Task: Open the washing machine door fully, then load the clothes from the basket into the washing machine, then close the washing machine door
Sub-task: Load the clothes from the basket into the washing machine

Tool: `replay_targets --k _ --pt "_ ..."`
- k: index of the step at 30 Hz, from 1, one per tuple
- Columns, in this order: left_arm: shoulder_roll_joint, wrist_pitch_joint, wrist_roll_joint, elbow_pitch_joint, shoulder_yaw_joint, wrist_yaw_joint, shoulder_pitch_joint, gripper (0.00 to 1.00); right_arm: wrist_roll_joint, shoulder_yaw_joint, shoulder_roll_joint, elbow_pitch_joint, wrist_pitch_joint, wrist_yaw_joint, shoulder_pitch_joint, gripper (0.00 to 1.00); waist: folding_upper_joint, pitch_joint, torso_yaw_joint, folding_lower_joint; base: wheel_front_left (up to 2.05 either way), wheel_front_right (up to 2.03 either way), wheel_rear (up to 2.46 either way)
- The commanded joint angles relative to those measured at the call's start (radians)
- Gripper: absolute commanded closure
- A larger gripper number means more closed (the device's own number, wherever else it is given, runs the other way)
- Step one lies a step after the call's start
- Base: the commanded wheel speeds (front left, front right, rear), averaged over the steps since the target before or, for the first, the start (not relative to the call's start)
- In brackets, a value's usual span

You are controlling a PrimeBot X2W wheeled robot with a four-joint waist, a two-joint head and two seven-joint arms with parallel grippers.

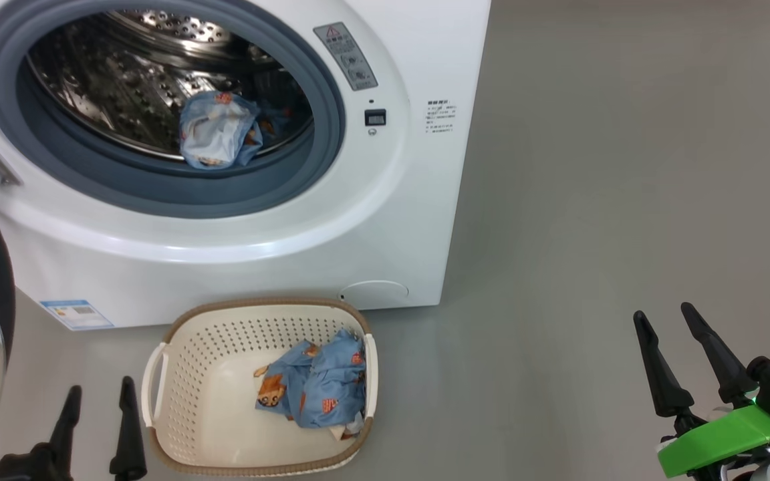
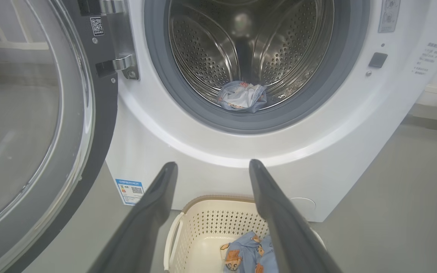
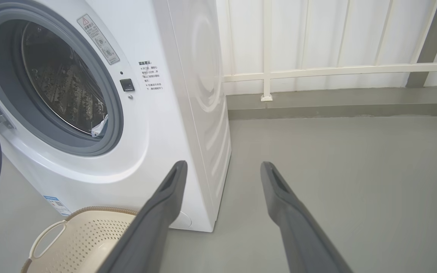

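White: big boxy front-loading washing machine [image 1: 398,220]
Grey: its round rubber seal [image 1: 158,197]; smooth floor [image 1: 592,200]
Silver, dotted with holes: steel drum [image 1: 111,87]
Glossy black: wide rim of the round glass washing machine door [image 2: 102,132]
Light blue, small orange-brown cartoon figures: crumpled fabric clothes [image 1: 325,387]
Cream-white, perforated; brown woven-look rim: small rectangular plastic basket [image 1: 224,334]
Blue: small rectangular label [image 1: 76,314]
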State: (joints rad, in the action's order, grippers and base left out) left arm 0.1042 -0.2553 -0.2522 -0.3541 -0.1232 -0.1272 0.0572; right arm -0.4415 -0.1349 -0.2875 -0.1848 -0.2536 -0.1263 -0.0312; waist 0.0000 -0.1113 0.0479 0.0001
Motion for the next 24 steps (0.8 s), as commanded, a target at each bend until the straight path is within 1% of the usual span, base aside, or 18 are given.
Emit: replay_targets --k 1,6,14,23,24 --pt "0.017 -0.006 0.0 0.01 -0.022 -0.003 0.032 0.0 -0.001 -0.011 -0.015 0.028 -0.008 -0.004 -0.021 0.0 0.0 -0.021 0.003 -0.0001 0.0 0.0 0.0" --pt "0.013 -0.006 -0.022 -0.043 0.008 -0.003 0.066 0.0 0.002 -0.011 -0.005 0.034 -0.008 -0.004 -0.054 0.0 0.0 -0.07 0.012 -0.0001 0.0 0.0 0.0" --pt "0.019 -0.006 -0.065 -0.182 0.076 -0.003 0.16 0.0 0.006 -0.016 0.019 0.043 -0.008 -0.004 -0.12 0.0 0.0 -0.164 0.034 -0.0001 0.0 0.0 0.0" --pt "0.047 -0.006 -0.143 -0.364 0.175 -0.003 0.318 0.0 0.008 -0.028 0.042 0.049 -0.008 -0.004 -0.192 0.0 0.0 -0.275 0.065 -0.0001 0.0 0.0 0.0" --pt "0.047 -0.006 -0.143 -0.364 0.175 -0.003 0.318 0.0 0.008 -0.028 0.042 0.049 -0.008 -0.004 -0.192 0.0 0.0 -0.275 0.065 -0.0001 0.0 0.0 0.0"
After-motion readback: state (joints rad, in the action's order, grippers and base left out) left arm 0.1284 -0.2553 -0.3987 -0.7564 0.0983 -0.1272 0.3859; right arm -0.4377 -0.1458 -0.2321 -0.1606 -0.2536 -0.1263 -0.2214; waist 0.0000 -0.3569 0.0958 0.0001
